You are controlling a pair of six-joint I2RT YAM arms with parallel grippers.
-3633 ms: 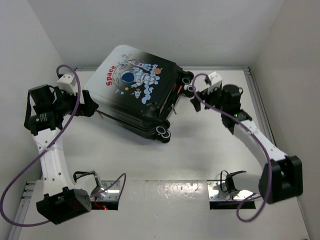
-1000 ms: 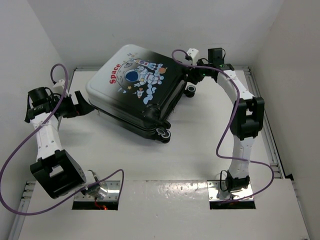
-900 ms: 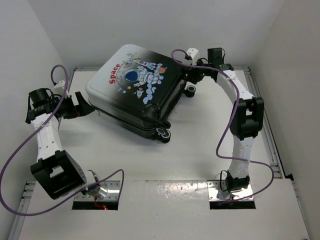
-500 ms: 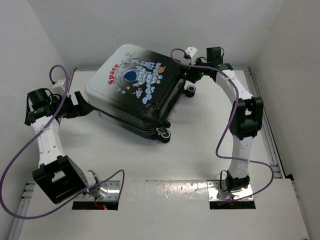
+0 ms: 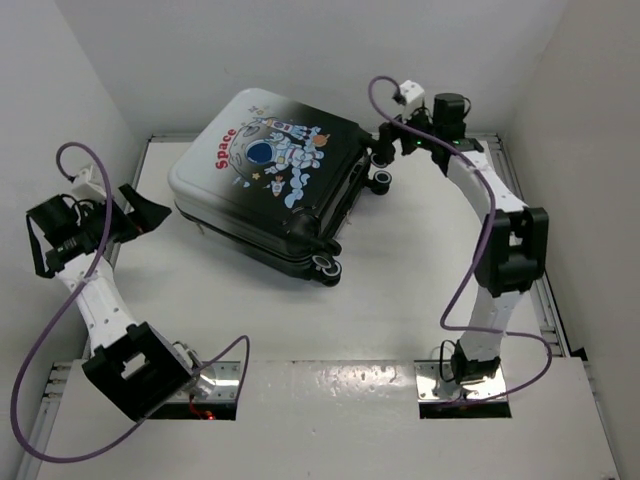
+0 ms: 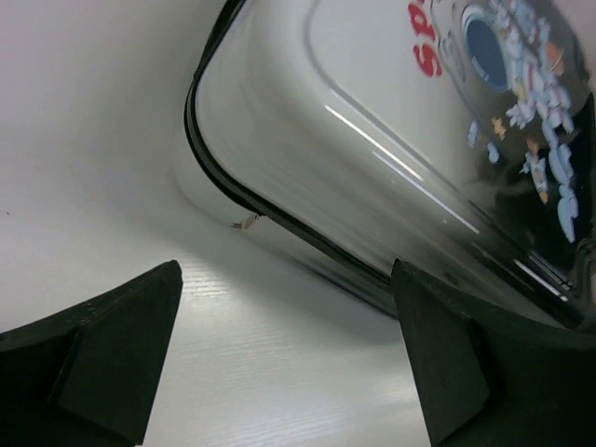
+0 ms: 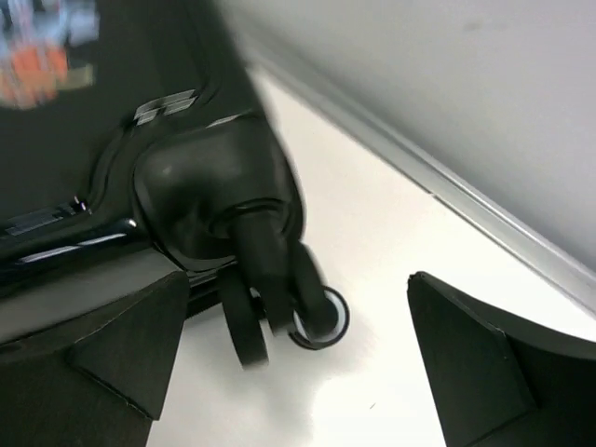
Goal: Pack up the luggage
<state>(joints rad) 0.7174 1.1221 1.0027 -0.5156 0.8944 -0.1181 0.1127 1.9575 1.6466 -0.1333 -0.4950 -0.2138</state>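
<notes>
The luggage (image 5: 262,180) lies flat and shut on the white table (image 5: 400,300), astronaut and red "Space" print facing up, black wheels (image 5: 380,182) at its right end. My left gripper (image 5: 148,212) hangs open a short way off its left edge. In the left wrist view the glossy shell (image 6: 391,130) and its dark seam fill the top, and only bare table lies between the left gripper's (image 6: 289,372) fingers. My right gripper (image 5: 386,148) stands open at the far right corner. A twin wheel (image 7: 279,307) shows just ahead of the right gripper (image 7: 293,372), untouched.
White walls close in the table on the left, back and right. A metal rail (image 5: 520,230) runs along the right edge. Purple cables (image 5: 40,330) loop from both arms. The arm bases (image 5: 470,370) sit at the near edge.
My right gripper has opened and drawn back a little to the right from the luggage's far corner. The left arm has pulled away to the left, still open. The luggage has stayed put.
</notes>
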